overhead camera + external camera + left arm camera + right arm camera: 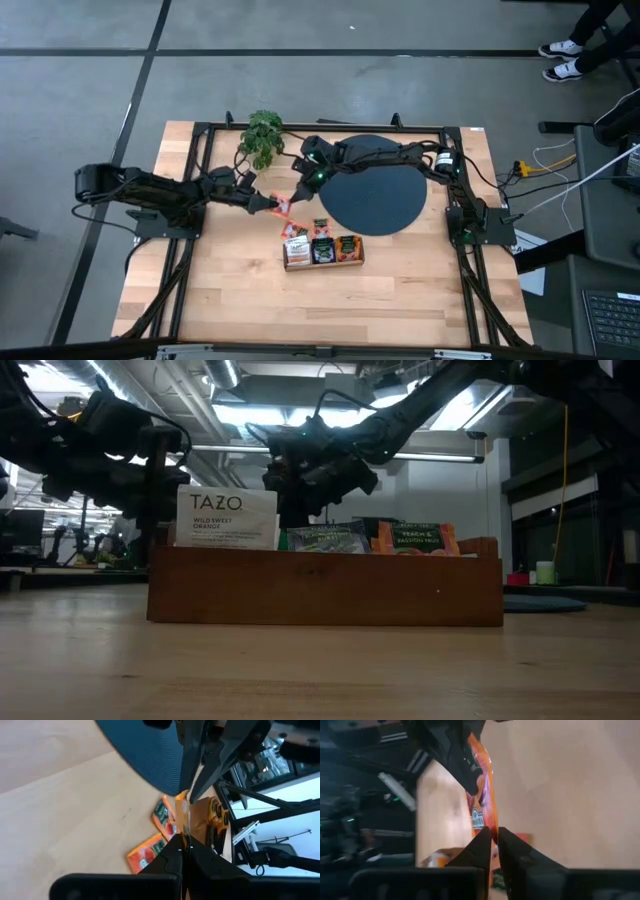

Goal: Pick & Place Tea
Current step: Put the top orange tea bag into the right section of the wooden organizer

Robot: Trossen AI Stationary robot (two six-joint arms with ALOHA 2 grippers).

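Observation:
An orange-red tea packet [285,206] hangs between both grippers, just left of the black disc [372,185]. My left gripper [272,205] reaches in from the left and is shut on it. My right gripper [298,195] reaches across the disc and is shut on its other end. Two more orange packets [162,817] [145,855] lie flat on the table below. A wooden box [322,252] near the middle holds upright packets: white with orange [226,518], dark teal [322,538] and orange [415,538]. My left gripper [184,842] pinches one end of the orange-red packet [186,822] between its two fingers, coming level from the table's left. The packet stands edge-on, above the table. My right gripper [493,836] pinches the packet's opposite end [487,822] between its two fingers, slanting down from the far right. The packet [482,795] stretches away to the left gripper's fingers [455,755].
The small green plant [262,135] stands at the far edge, left of the disc. The black frame rails [195,170] run along the table's sides. Bare wood [300,310] lies on the near side of the box.

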